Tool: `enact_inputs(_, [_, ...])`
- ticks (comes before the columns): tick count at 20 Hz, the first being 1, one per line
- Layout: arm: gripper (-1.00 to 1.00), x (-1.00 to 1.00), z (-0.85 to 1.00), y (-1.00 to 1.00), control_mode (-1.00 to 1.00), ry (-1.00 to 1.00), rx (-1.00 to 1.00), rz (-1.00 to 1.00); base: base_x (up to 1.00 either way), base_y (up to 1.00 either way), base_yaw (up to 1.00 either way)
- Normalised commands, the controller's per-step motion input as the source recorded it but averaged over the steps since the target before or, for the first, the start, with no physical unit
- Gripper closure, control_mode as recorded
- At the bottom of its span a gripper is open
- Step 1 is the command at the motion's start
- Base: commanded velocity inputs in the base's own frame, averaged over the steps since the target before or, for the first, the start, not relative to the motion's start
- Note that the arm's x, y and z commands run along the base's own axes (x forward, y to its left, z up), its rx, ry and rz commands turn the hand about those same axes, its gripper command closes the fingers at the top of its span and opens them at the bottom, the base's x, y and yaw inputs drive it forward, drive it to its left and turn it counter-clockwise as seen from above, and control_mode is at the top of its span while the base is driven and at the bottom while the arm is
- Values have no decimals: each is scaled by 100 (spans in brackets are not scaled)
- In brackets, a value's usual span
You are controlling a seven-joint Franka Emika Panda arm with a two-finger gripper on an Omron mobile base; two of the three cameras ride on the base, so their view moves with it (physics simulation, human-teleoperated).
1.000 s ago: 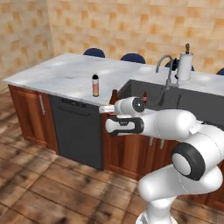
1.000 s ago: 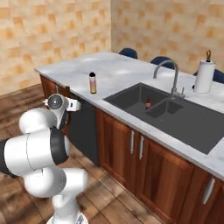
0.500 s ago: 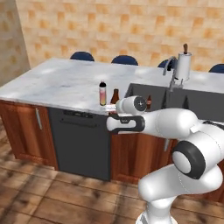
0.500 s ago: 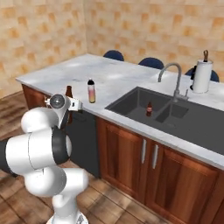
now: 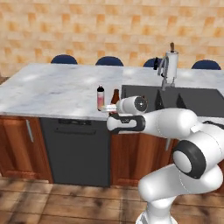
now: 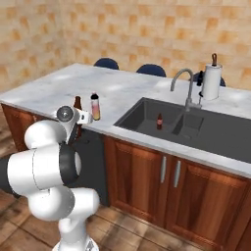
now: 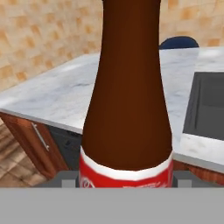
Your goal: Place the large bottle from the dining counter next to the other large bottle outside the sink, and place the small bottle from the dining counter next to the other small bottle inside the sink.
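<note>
Your tool (image 7: 126, 181) is clamped on the brown bottle (image 7: 127, 100); keep it upright and set it gently just beside the small bottle in the sink

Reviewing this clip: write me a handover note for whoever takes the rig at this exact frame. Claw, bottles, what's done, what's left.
Claw: closed on the brown red-labelled bottle, held upright at the counter's near edge.
Pink dark-capped bottle: stands on the marble counter, left of the sink. The brown bottle is close beside it, on the robot's side; whether it touches the counter cannot be told.
A small bottle stands inside the sink.
Done: small bottle picked up and carried over.
Left: set it down beside the small one in the sink and release; then fetch the large bottle for the spot beside the pink one.
</note>
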Motion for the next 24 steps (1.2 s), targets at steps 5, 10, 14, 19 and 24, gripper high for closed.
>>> enact_inputs(5, [100, 0, 0, 0, 100, 0, 0, 0, 26, 50, -33])
enact_inputs(10, [100, 0, 0, 0, 100, 0, 0, 0, 34, 19, -28])
enact_inputs(14, [100, 0, 0, 0, 100, 0, 0, 0, 41, 0, -21])
enact_inputs(19, [100, 0, 0, 0, 100, 0, 0, 0, 40, 9, -10])
enact_inputs(24, [100, 0, 0, 0, 100, 0, 0, 0, 19, 28, -8])
